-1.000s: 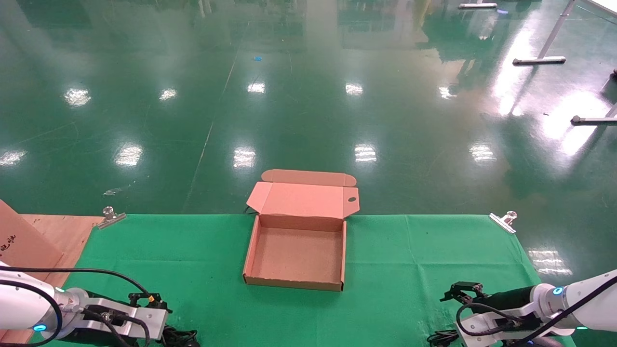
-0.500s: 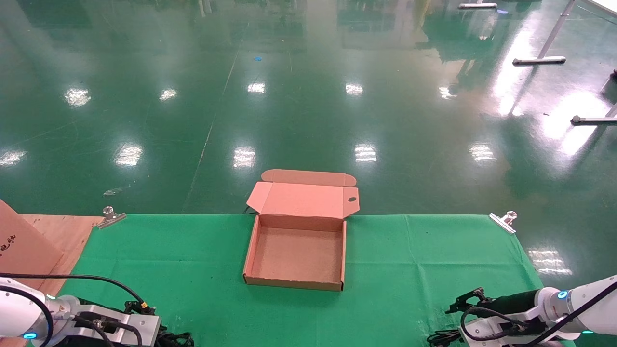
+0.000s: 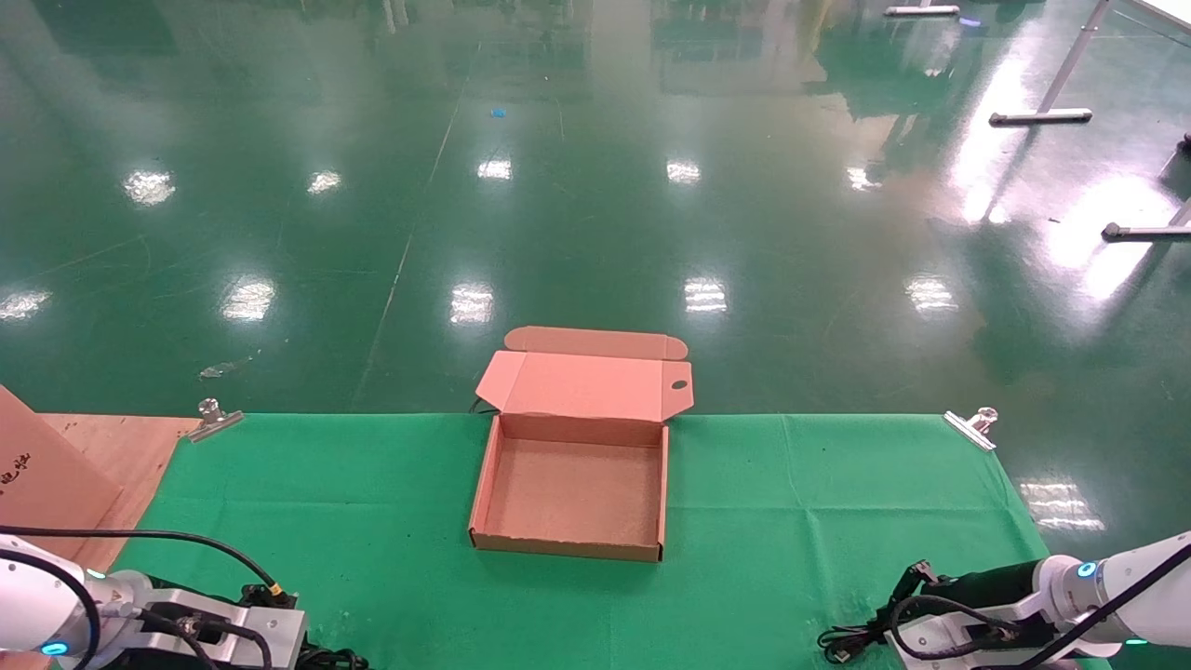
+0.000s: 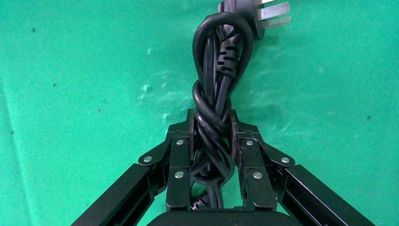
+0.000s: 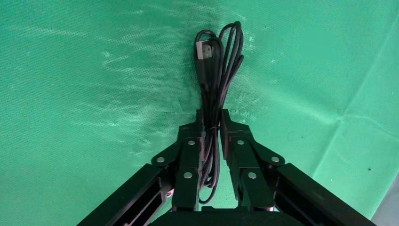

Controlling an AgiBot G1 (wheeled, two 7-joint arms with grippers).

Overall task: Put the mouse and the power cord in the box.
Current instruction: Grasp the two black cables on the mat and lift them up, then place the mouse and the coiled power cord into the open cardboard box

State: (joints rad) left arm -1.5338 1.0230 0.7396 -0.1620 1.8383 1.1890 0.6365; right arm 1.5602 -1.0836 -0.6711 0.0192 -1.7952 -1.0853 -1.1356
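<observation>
The brown cardboard box (image 3: 481, 484) stands open in the middle of the green cloth, lid tilted back, nothing inside. At the near left edge my left arm (image 3: 186, 633) reaches low over the table. Its left gripper (image 4: 212, 132) is shut on the power cord (image 4: 219, 61), a twisted black bundle whose pronged plug (image 4: 266, 12) lies beyond the fingertips. At the near right, my right gripper (image 5: 212, 126) is shut on the mouse's thin black wire (image 5: 221, 61), a looped bundle with a USB plug (image 5: 203, 51). My own cable trails beside the right arm (image 3: 1070, 582). The mouse body is hidden.
The green cloth (image 3: 819, 502) is held by metal clips at its far corners (image 3: 212, 417) (image 3: 972, 426). A wooden board and a cardboard piece (image 3: 56, 475) lie off the left side. Beyond the far edge is shiny green floor.
Both arms are still low at the near table edge. The right gripper, open a second ago, has shut round the wire bundle.
</observation>
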